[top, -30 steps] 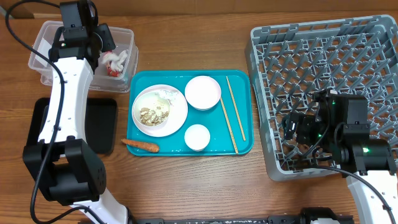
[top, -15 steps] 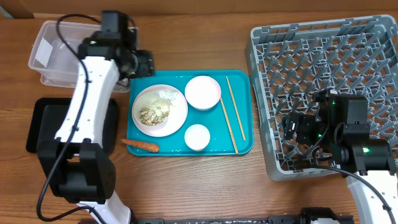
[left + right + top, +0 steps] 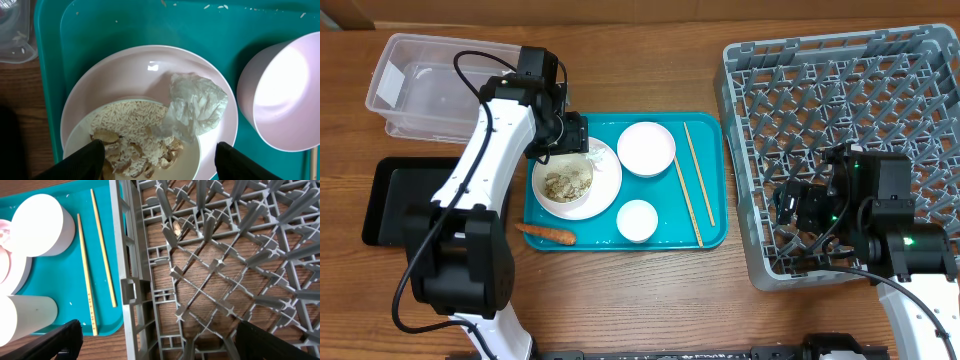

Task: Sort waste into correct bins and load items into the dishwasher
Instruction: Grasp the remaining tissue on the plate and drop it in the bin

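Overhead: top-down, far. Wrist cams: close, downward; all share teal tray [image 3: 600, 228].

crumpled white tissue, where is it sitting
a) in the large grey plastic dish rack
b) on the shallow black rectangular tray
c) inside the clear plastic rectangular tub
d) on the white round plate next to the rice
d: the left wrist view shows the crumpled white tissue lying on the white round plate, its edge against the white rice.
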### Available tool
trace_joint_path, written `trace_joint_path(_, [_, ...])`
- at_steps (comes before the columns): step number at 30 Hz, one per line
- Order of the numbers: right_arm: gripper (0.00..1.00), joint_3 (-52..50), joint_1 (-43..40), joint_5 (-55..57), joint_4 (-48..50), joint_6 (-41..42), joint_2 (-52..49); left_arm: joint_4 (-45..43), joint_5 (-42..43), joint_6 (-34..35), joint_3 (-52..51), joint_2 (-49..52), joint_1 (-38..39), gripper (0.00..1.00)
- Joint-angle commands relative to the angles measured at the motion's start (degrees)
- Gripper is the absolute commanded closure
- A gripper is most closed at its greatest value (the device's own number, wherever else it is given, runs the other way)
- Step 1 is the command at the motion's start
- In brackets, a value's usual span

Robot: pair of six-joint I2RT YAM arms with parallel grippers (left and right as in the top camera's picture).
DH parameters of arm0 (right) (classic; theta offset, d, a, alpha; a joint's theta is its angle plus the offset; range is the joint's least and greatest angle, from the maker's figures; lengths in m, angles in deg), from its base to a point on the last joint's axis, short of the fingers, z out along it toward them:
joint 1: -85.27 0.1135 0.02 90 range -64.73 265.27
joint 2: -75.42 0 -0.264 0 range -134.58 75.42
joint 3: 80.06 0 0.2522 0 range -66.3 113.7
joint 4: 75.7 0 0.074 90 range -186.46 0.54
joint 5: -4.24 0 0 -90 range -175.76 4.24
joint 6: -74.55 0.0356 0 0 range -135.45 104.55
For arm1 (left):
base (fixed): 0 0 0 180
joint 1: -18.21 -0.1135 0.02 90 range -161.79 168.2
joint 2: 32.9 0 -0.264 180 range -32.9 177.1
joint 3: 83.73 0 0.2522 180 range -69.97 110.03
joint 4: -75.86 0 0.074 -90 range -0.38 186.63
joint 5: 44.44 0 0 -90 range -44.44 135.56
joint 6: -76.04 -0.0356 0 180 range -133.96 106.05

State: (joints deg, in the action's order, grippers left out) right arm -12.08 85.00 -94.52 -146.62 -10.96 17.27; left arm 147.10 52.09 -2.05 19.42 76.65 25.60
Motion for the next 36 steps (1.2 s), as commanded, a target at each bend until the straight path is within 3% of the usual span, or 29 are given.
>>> trace_joint_path(1, [0.0, 1.68, 0.31, -0.33, -0.04, 0.28, 0.15, -0.33, 0.9, 1.03, -0.26, 1.73, 0.85, 0.27])
trace_joint_path(7, [0.0, 1.68, 0.31, -0.33, -0.04, 0.28, 0.15, -1.62, 1.05, 2.08, -0.26, 5.29, 1.64, 0.3])
trace_joint_path(13, [0.0, 1.68, 0.31, -0.33, -0.04, 0.26, 0.15, -3.78, 1.29, 2.51, -0.26, 5.84, 1.64, 0.47])
trace_joint_path(18, [0.0, 1.68, 0.31, -0.33, -0.04, 0.26, 0.15, -3.8, 1.55, 2.49, -0.24, 5.81, 1.64, 0.74])
trace_joint_path(22, [0.0, 1.68, 0.31, -0.33, -0.04, 0.26, 0.15, -3.8, 2.6, 2.49, -0.22, 5.81, 1.64, 0.8])
trace_joint_path(25, [0.0, 1.68, 0.31, -0.31, -0.02, 0.28, 0.15, -3.65, 2.6, 2.49, -0.13, 5.81, 1.64, 0.96])
trace_joint_path(36, [0.0, 1.68, 0.31, -0.33, -0.02, 0.26, 0.15, -0.48, 2.45, 0.7, 5.79, 2.21, 1.51, 0.96])
